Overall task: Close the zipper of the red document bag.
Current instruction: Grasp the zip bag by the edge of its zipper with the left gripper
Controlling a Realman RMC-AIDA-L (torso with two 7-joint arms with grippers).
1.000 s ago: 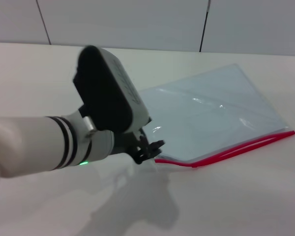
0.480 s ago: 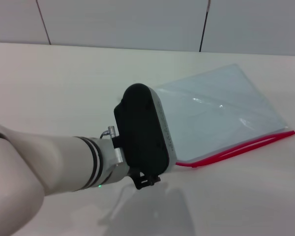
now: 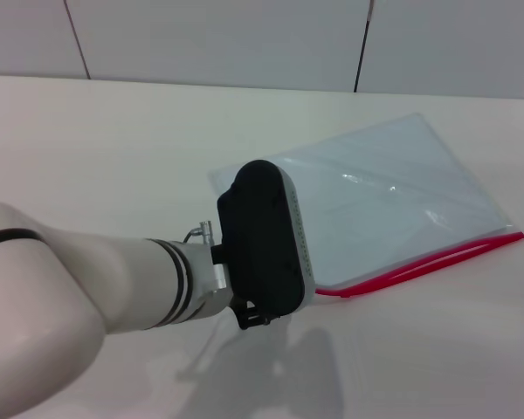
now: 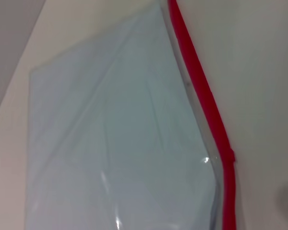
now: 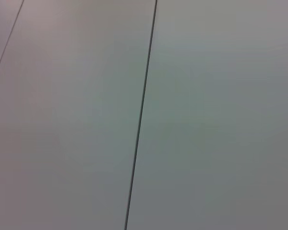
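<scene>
The red document bag (image 3: 393,201) lies flat on the pale table, a translucent blue-grey pouch with the zipper (image 3: 428,262) as a red strip along its near edge. My left gripper (image 3: 255,318) hangs at the bag's near left corner, at the left end of the red strip. The black wrist housing (image 3: 264,249) covers most of it and hides that corner. The left wrist view looks down on the bag (image 4: 115,143) and the zipper (image 4: 201,91), which has a small step in it (image 4: 229,156). My right gripper is out of view.
The bag rests on a cream table (image 3: 113,148), with a grey panelled wall (image 3: 218,39) behind it. The right wrist view shows only grey panels with a dark seam (image 5: 141,115).
My left arm has come down a little toward the table, with the wrist turned slightly. It is still by the bag's near left corner.
</scene>
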